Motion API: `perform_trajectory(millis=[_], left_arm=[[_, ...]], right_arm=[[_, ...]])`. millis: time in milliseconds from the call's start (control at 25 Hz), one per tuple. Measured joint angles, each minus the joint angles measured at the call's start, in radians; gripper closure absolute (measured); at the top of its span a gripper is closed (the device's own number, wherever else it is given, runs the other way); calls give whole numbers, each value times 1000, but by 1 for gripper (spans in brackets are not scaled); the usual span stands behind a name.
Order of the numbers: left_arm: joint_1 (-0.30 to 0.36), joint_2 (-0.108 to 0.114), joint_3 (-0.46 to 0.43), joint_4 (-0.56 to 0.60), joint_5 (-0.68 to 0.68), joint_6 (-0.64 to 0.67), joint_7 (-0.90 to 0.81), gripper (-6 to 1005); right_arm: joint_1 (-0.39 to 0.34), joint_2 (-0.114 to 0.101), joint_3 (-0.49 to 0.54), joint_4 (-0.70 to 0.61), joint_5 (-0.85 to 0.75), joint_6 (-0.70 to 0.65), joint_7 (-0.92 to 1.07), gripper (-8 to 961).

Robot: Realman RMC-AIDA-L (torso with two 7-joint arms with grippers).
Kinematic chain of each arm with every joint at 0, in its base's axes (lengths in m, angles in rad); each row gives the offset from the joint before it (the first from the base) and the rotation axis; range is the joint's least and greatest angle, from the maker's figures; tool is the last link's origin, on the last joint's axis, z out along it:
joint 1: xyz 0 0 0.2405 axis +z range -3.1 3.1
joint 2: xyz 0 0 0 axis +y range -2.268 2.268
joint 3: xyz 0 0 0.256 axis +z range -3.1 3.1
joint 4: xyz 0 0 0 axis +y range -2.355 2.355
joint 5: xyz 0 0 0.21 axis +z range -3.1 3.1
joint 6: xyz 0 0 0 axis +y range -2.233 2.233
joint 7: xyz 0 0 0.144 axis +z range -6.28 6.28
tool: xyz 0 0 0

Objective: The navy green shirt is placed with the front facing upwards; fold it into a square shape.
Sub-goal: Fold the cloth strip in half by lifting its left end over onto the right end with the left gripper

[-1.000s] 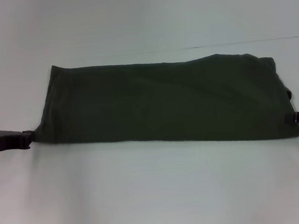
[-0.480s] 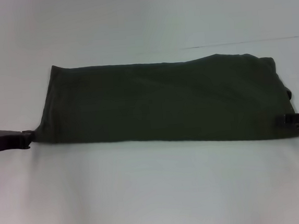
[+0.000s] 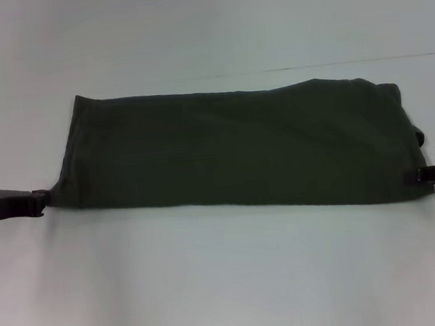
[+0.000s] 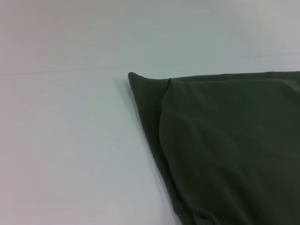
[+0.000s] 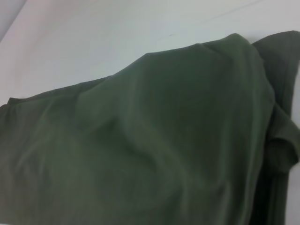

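The navy green shirt (image 3: pixel 239 150) lies on the white table (image 3: pixel 228 284), folded into a long flat band running left to right. Only plain green cloth shows; the lettering and neck are hidden. My left gripper (image 3: pixel 44 199) sits low at the band's near left corner, touching its edge. My right gripper (image 3: pixel 423 175) sits low at the near right corner, against the cloth. The left wrist view shows a folded corner of the shirt (image 4: pixel 225 150) with layers overlapping. The right wrist view shows the shirt (image 5: pixel 140 140) filling most of the frame, with a sleeve fold at one end.
White table surface surrounds the shirt on all sides. A thin seam line (image 3: pixel 346 63) crosses the table behind the shirt at the far right.
My right gripper slid in toward the shirt's near right corner, then drew back slightly; that corner shifted a little inward. The left gripper has not moved.
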Motion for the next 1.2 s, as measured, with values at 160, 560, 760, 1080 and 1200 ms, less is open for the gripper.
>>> perform_trajectory(millis=[160, 560, 760, 1080, 1200], left_arm=[[1, 0, -3, 1, 0, 1, 0, 1000], [9, 0, -7, 9, 1, 9, 0, 960], [12, 2, -8, 10, 5, 9, 0, 941], [12, 5, -9, 11, 7, 9, 3, 909], [11, 5, -8, 11, 7, 10, 4, 897]], right_arm=[[-5, -7, 10, -1, 5, 0, 0, 773], [-12, -15, 18, -4, 7, 0, -2, 939], [-22, -20, 32, -4, 7, -2, -2, 942], [-25, -22, 34, -4, 7, -6, -2, 930], [-25, -19, 39, -4, 8, -9, -7, 926]])
